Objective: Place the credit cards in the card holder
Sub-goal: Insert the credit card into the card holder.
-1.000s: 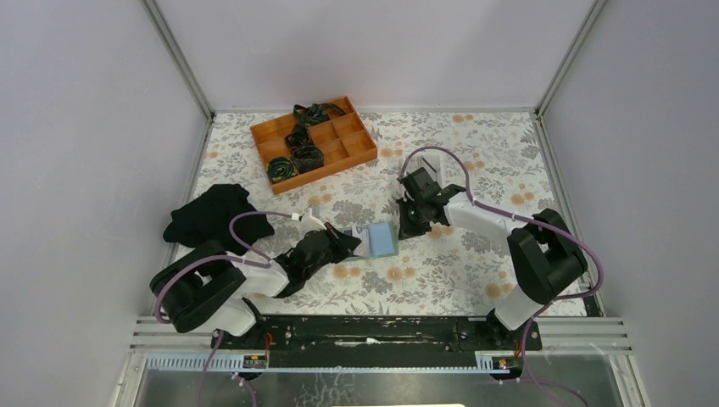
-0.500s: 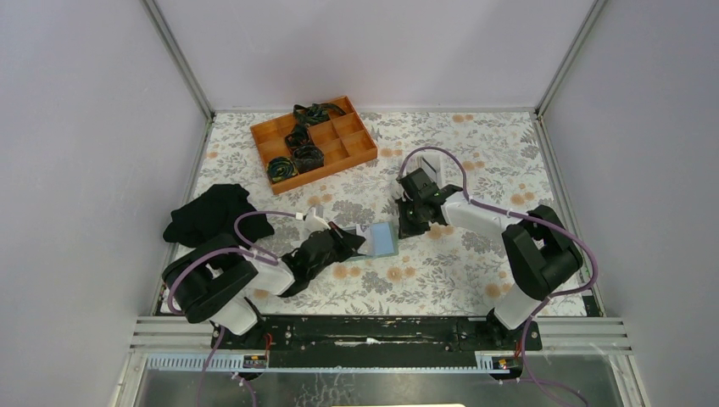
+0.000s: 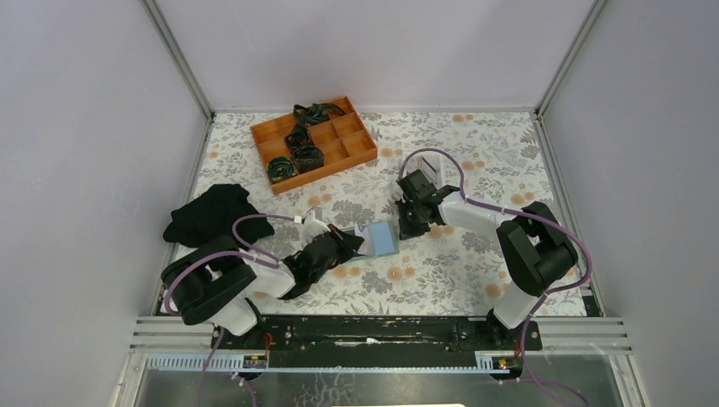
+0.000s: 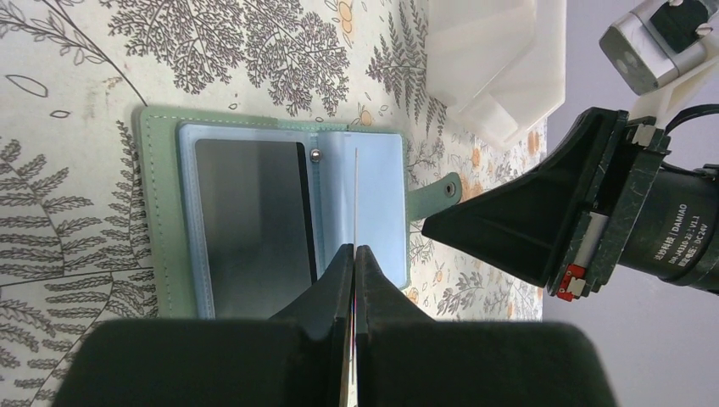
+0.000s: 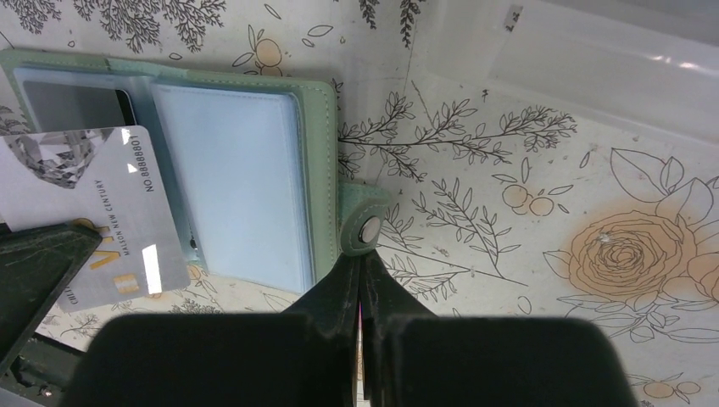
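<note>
The card holder [image 4: 161, 212] lies opened flat on the table [image 4: 68, 51], clear sleeves up and a dark card [image 4: 246, 220] already in one, so a pocket mouth faces the left gripper [image 4: 354, 250]. That gripper's jaws are clamped on a silver card [image 5: 85, 203], held edge-on above the centre fold, likely to slide it into a sleeve. The right gripper [image 5: 362, 259] has its jaws together, tips at the snap tab [image 5: 365, 225], seemingly pinning the holder steady; whether it pinches the tab is unclear
</note>
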Controlling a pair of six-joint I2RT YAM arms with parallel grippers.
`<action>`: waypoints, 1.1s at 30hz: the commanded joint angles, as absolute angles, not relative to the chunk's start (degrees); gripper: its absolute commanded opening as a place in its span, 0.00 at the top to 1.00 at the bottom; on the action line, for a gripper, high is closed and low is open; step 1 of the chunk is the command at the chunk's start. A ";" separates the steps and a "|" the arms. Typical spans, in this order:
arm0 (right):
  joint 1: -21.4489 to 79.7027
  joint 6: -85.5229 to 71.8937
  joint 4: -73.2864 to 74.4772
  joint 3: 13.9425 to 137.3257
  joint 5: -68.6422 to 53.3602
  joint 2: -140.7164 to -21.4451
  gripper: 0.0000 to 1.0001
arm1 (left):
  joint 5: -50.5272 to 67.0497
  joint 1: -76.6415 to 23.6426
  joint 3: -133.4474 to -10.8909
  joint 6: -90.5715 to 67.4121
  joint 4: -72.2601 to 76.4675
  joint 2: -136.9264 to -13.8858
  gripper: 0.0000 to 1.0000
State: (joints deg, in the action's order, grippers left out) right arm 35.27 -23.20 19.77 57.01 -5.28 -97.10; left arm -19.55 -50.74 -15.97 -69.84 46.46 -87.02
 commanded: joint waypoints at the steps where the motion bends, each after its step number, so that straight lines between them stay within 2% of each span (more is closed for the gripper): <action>1: 35.95 -22.98 18.03 57.17 -3.53 -97.32 1.00 | -25.28 -51.86 -16.62 -70.60 44.16 -84.94 1.00; 33: 36.65 -22.68 18.85 58.55 -3.48 -99.53 1.00 | -27.55 -53.80 -19.57 -74.84 46.93 -92.32 1.00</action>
State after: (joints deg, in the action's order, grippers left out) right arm 36.01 -23.20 18.96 57.01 -4.99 -99.11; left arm -25.98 -53.30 -18.65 -74.48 43.53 -91.24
